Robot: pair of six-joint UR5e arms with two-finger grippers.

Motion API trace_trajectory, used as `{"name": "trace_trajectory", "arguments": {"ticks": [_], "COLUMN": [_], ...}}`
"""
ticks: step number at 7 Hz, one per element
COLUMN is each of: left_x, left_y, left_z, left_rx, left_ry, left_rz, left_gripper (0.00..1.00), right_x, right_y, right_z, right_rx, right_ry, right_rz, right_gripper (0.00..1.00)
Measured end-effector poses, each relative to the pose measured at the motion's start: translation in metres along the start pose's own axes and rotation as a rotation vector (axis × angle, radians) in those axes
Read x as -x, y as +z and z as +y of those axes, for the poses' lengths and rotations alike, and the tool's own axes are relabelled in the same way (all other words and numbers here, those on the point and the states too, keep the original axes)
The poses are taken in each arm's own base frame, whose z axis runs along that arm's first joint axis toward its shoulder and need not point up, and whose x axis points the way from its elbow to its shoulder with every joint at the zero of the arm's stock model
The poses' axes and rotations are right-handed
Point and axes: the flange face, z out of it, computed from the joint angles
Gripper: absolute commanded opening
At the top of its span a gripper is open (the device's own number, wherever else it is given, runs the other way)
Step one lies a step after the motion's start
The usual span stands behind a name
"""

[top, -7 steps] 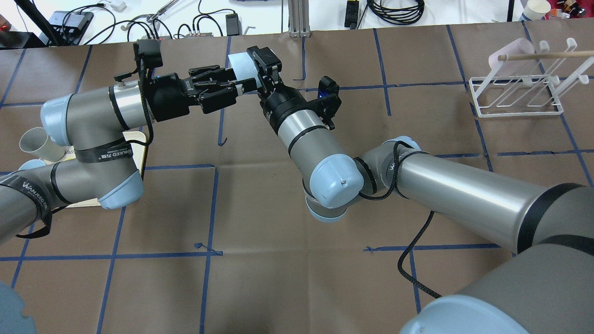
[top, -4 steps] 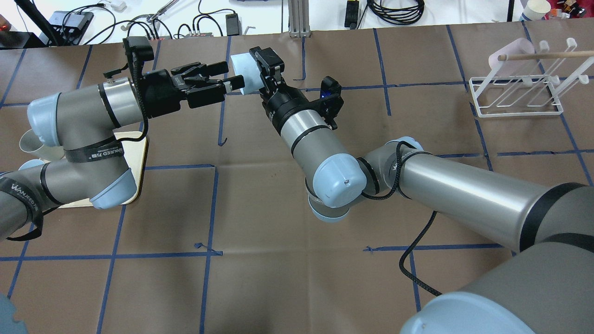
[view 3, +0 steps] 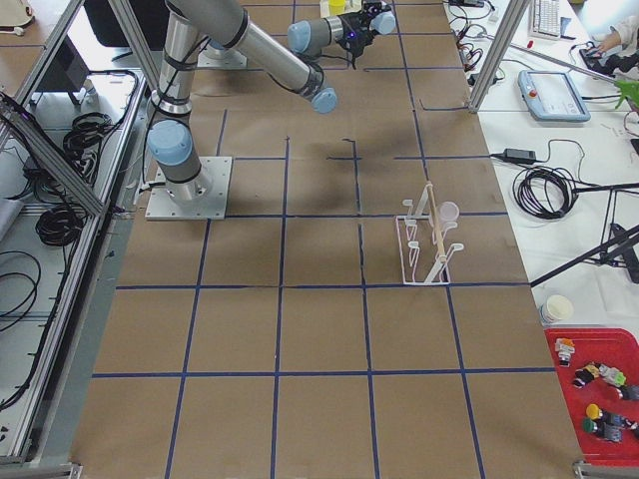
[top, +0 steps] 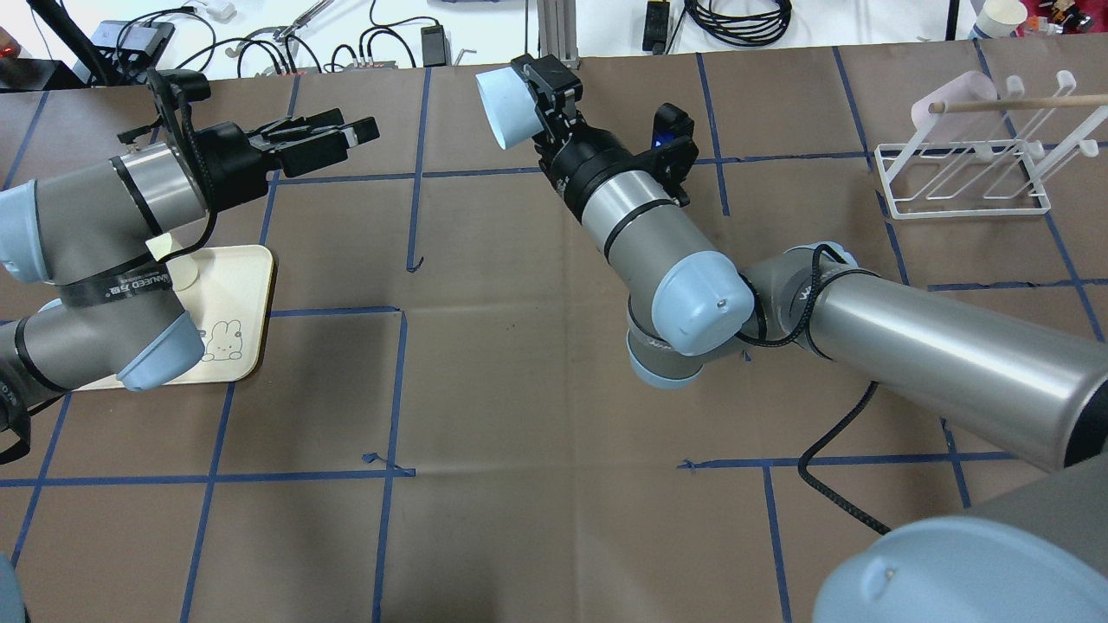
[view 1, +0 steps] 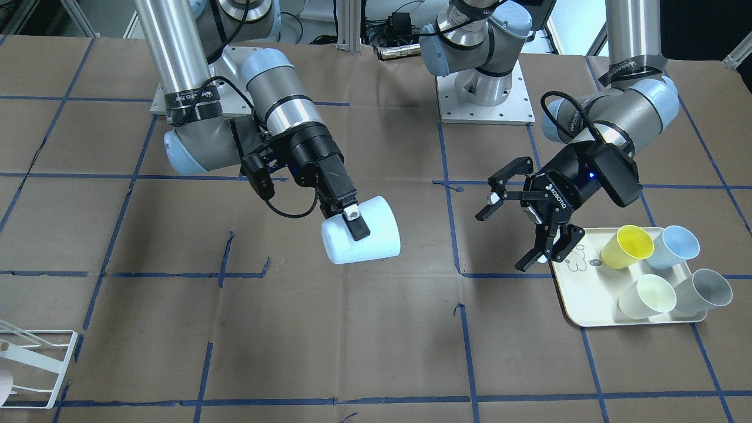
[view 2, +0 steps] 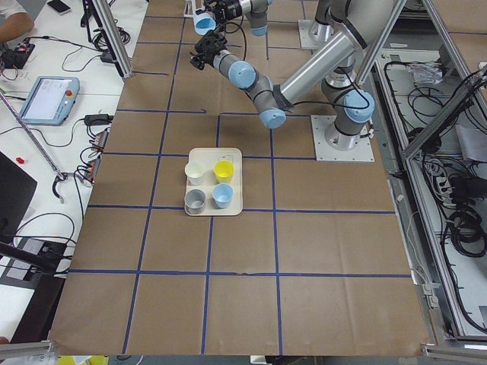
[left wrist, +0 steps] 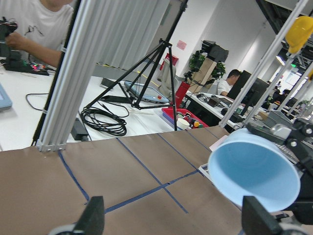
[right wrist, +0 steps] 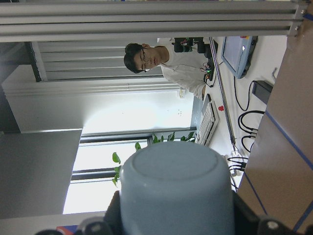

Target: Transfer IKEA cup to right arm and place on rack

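**One cup gripped by the right gripper, well apart from the rack**

The right gripper (view 1: 352,232) grips the pale blue cup (view 1: 363,234) around its body, one finger (view 1: 355,225) on each side. The cup hangs on its side above the table (view 1: 352,346), over its far half, with its mouth turned toward the left gripper (view 1: 500,241). That gripper's jaws are spread wide and hold nothing (a clear gap separates them from the cup). It hovers at the near corner of the tray (view 1: 573,296), where four cups (view 1: 628,247) lie. The rack (top: 961,186) stands far to the robot's right with a pink cup (top: 952,108) on one rod. A broad stretch of taped brown table separates it from the held cup.
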Motion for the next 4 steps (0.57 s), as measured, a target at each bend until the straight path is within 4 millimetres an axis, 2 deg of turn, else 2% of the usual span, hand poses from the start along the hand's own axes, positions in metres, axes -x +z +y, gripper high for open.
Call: {"name": "trace_trajectory", "arguments": {"ticks": [2, 4], "left_x": [0.021, 0.030], "left_y": [0.001, 0.011], "left_z": [0.000, -0.006], "left_rx": [0.022, 0.074], "left_ry": [-0.137, -0.194], "left_rz": [-0.180, -0.322], "left_gripper": [0.99, 0.99], "right_x": [0.007, -0.001], "right_y": [-0.004, -0.016], "right_z": [-0.066, -0.122], "right_rx": [0.001, -0.021], "right_ry": [-0.188, -0.503], "right_rz": [-0.007, 0.029], "right_gripper": [0.39, 0.40]}}
